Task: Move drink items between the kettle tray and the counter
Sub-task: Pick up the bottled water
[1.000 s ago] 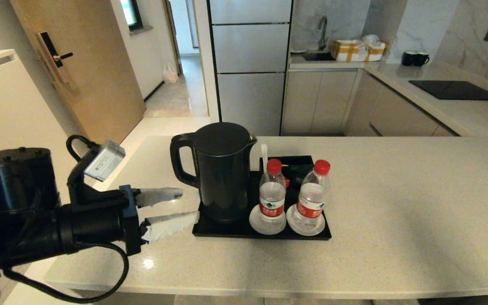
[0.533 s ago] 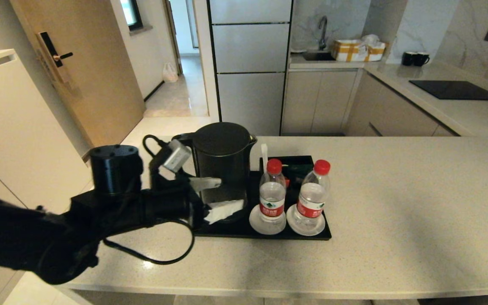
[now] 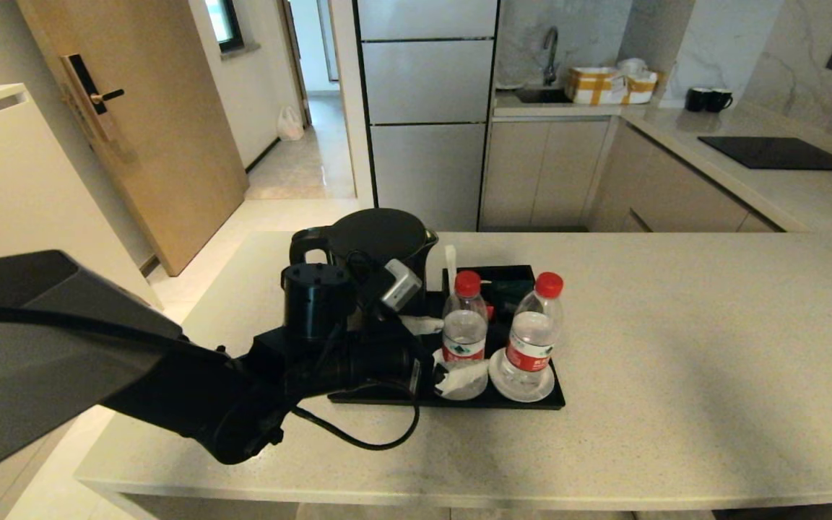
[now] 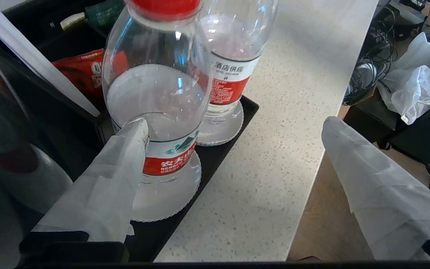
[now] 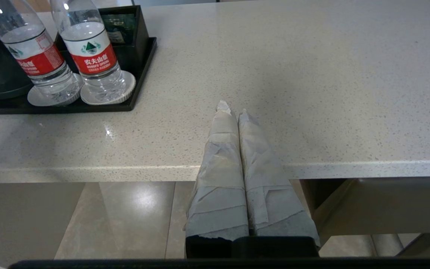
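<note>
The black kettle (image 3: 380,238) and two red-capped water bottles stand on the black kettle tray (image 3: 524,401), each bottle on a white coaster. My left gripper (image 3: 452,352) reaches across in front of the kettle, open wide at the left bottle (image 3: 464,318). In the left wrist view one fingertip (image 4: 138,127) lies against that bottle (image 4: 162,86). The other finger (image 4: 345,149) hangs far off, over the counter in front of the bottle. The right bottle (image 3: 534,325) stands untouched. My right gripper (image 5: 231,108) is shut and empty, held high, out past the front edge of the counter (image 3: 676,361).
A black sachet box (image 3: 506,285) and a white stick (image 3: 451,263) stand at the tray's back. On the far worktop are two black mugs (image 3: 706,100), a black cooktop (image 3: 777,153) and a cardboard box (image 3: 609,85). Bare counter stretches right of the tray.
My left arm has swept right from the counter's left end, past the kettle's front, to the left bottle. Its jaws have spread a little wider.
</note>
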### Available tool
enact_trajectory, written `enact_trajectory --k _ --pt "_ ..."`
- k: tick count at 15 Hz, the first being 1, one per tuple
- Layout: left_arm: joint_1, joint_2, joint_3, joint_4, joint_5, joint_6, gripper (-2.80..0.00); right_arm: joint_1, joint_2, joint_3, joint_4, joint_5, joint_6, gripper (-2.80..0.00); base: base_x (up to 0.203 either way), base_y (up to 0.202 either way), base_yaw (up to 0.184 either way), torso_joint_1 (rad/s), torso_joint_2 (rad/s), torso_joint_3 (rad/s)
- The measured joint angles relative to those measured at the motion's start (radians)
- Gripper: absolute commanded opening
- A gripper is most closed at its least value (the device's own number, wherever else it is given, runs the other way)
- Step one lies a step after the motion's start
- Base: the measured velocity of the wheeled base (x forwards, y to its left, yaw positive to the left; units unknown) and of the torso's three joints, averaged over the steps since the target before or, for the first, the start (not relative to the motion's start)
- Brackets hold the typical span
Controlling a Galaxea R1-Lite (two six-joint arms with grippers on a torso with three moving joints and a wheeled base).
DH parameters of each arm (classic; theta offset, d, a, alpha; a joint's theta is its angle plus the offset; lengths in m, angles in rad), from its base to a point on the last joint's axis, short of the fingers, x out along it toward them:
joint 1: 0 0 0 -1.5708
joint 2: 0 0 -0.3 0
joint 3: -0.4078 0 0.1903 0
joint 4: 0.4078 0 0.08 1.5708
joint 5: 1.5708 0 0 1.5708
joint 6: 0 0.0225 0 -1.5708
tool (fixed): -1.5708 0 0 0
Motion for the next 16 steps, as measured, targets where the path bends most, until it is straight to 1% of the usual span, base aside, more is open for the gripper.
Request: enact_trajectory --k 4,6,12,16 --pt "-0.01 0.07 0.003 -0.074 0.013 0.004 0.0 0.0 0.0 -0.001 0.0 0.0 0.0 -2.8 0.0 0.0 0.0 0.0 0.0 0.0" --pt "-0.01 0.097 0.001 -0.083 0.031 0.005 0.0 0.0 0.0 -0.001 0.0 0.0 0.0 -2.8 0.0 0.0 0.0 0.0 0.0 0.0" --pt "0.0 0.132 -0.017 -0.102 0.043 0.005 0.0 0.0 0.0 0.0 0.0 0.0 0.0 -2.8 0.0 0.0 0.0 0.0 0.0 0.0" --pt "0.001 0.173 -0.056 -0.102 0.091 0.01 0.0 0.0 0.0 0.0 0.0 0.0 0.0 -2.8 0.0 0.0 0.0 0.0 0.0 0.0"
